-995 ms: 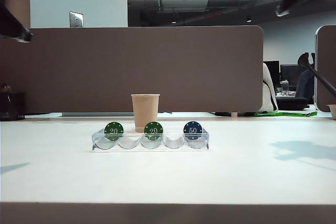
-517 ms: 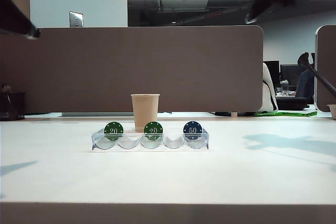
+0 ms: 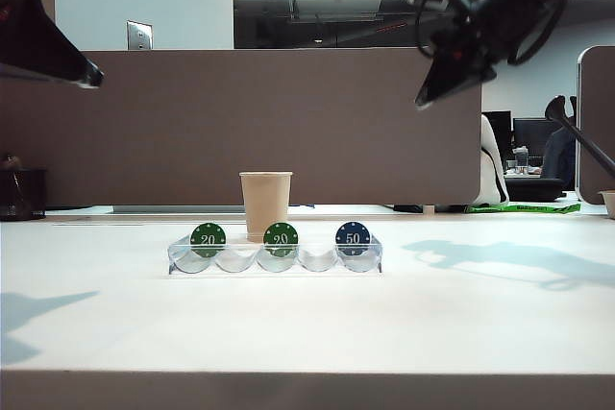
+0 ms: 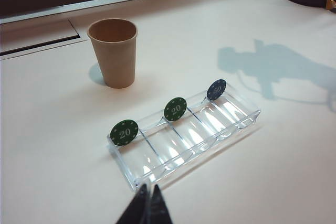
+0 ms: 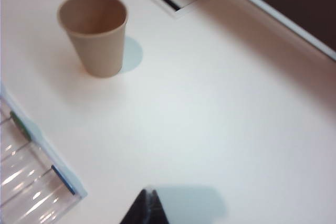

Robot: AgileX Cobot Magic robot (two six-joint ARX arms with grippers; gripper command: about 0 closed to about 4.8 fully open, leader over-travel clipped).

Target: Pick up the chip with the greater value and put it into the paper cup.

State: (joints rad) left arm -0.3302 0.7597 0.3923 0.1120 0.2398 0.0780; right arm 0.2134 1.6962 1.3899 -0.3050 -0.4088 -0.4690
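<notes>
Since both grippers, left gripper (image 3: 91,77) and right gripper (image 3: 423,101), hover pinched closed and empty, the 50 chip (image 3: 353,237) sits upright in its tray (image 3: 183,258) slot, paper cup (image 3: 265,205) at its 10 o'clock.

White "50" on the blue chip (image 3: 353,237), white "20" on two green chips (image 3: 208,238) (image 3: 281,237)

In the wrist views we see only the closed tips of the left gripper (image 4: 147,209) and right gripper (image 5: 147,208) — the rest is cut off. The clear tray (image 5: 23,182) runs off frame, its blue chip (image 5: 63,180) edge-on — unreadable.
</notes>
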